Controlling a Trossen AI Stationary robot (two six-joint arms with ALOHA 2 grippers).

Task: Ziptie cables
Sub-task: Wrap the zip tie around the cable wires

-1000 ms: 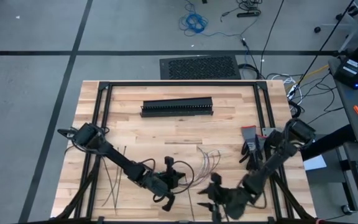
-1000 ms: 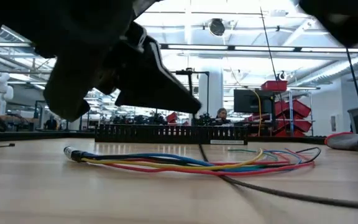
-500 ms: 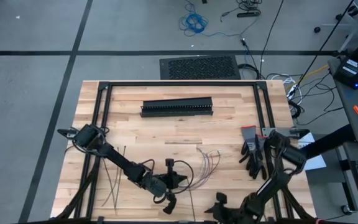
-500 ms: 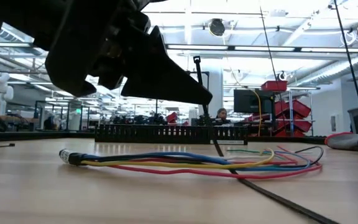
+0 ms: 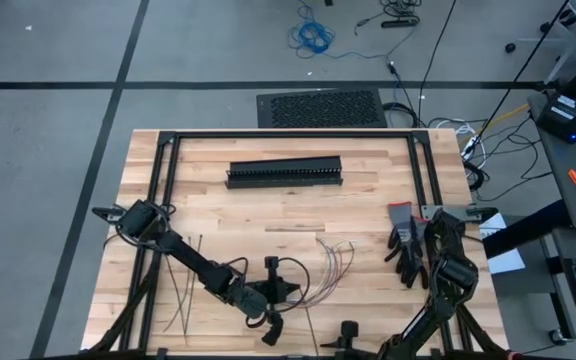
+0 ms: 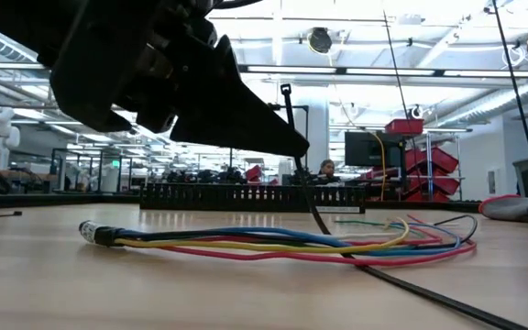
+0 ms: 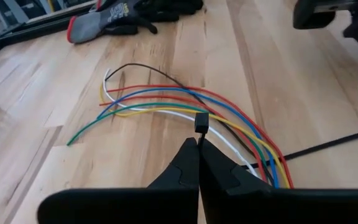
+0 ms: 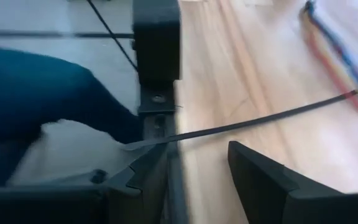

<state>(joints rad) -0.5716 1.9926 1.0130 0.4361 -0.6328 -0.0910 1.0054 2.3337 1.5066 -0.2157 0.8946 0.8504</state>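
Note:
The cables lie as a loose coloured bundle on the wooden table, their dark-sleeved end resting on the top. My left gripper hovers just above them, shut on a ziptie. My right gripper is at the table's near edge. It is open, and that ziptie's tail sticks out over the black edge rail just beyond its fingertips. Spare zipties lie at the near left. My left gripper pinches the ziptie just below its head between the two fingertips, so the head sticks out past them. The fingers slant down from the table's left. The strip drops to the table, crosses the cables and runs flat toward the near edge.
A long black slotted duct lies across the far middle of the table. Dark work gloves sit at the right. A black frame rail runs along the near edge by my right gripper.
My right gripper has dropped and moved toward the table's near edge, to the ziptie's tail. My left gripper has rolled a little in place, which brought the ziptie's head up. The strip's tail has swung across the table, and the cables' sleeved end has slid slightly.

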